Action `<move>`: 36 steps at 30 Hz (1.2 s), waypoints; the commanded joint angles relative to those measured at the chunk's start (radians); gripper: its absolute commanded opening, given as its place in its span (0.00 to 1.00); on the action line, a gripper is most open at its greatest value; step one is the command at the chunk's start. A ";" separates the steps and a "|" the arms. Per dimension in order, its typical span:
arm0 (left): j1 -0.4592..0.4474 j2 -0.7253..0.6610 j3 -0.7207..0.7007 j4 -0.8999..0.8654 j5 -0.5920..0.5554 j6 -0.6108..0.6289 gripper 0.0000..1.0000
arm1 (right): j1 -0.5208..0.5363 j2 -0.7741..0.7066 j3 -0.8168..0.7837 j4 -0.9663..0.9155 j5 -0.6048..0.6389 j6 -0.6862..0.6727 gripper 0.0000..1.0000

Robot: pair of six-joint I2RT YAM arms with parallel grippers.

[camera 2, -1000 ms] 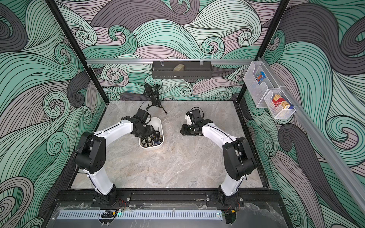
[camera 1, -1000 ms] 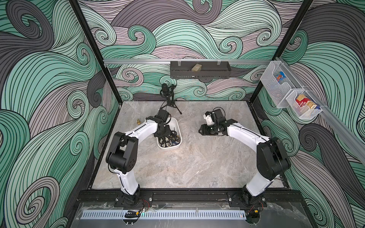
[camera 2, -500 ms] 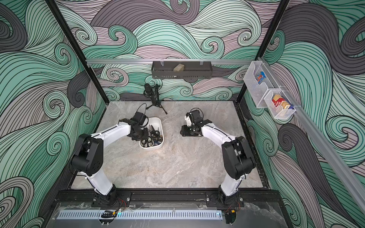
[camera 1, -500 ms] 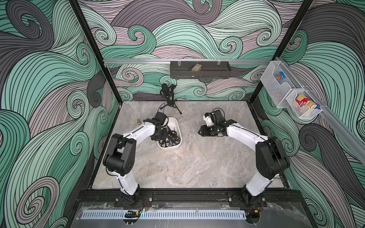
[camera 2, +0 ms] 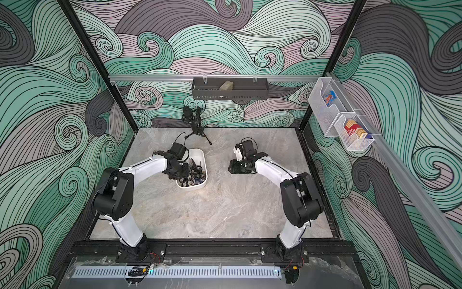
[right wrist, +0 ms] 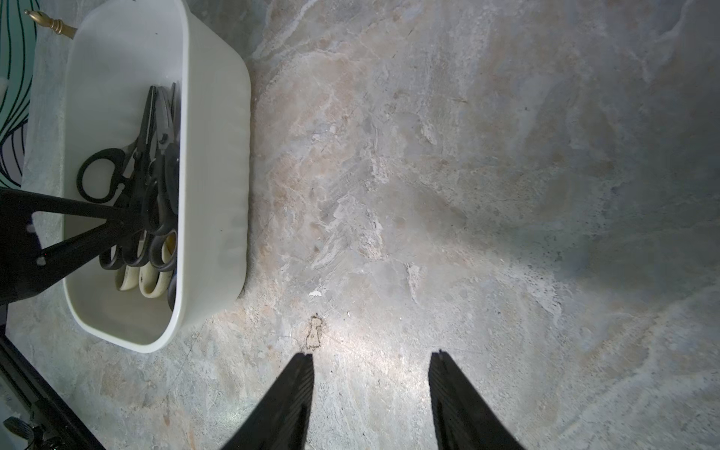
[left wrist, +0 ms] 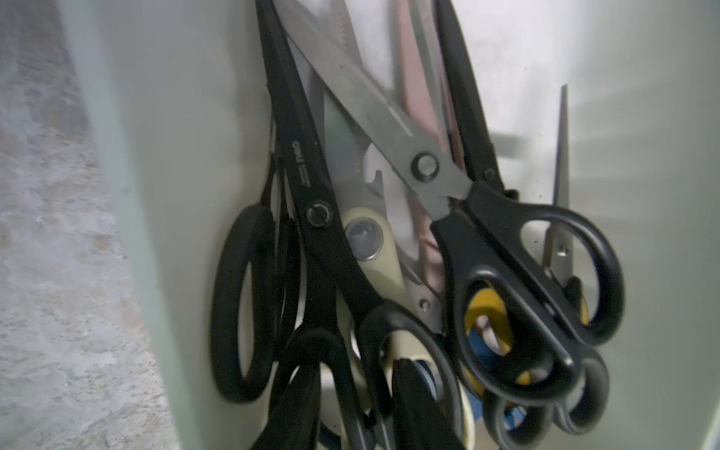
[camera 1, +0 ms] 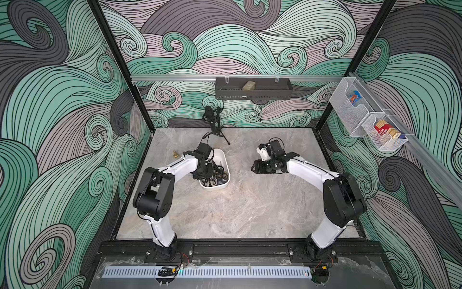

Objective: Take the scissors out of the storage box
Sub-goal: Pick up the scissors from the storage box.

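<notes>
The scissors all lie in the storage box, which sits on the table in front of the left arm. They form one tangled pile along one long wall: black-handled pairs on top, with cream, yellow, blue and pale pink showing underneath. The handles are bunched at the end of the box nearer the robot's base, and the blades point towards the far end.

The left fingers reach down into the box and narrow to a small gap right among the black handle loops, touching them. Whether they are actually pinching a handle or just resting against the pile cannot be told — black on black hides the tips.

The right fingers are spread wide apart and hold nothing. They hang low over bare table, well apart from the box — in both top views they point towards it.

A small brass piece lies on the table just beyond the box's far corner.
</notes>
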 commanded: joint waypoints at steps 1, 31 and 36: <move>-0.011 0.040 -0.004 -0.010 -0.010 -0.015 0.35 | -0.005 0.019 -0.013 0.001 -0.016 -0.024 0.52; -0.014 -0.010 -0.011 -0.025 -0.026 -0.010 0.00 | -0.005 0.038 0.027 0.002 -0.075 -0.063 0.52; -0.009 -0.049 0.029 -0.059 -0.016 0.005 0.00 | 0.007 0.001 0.046 0.013 -0.167 -0.082 0.52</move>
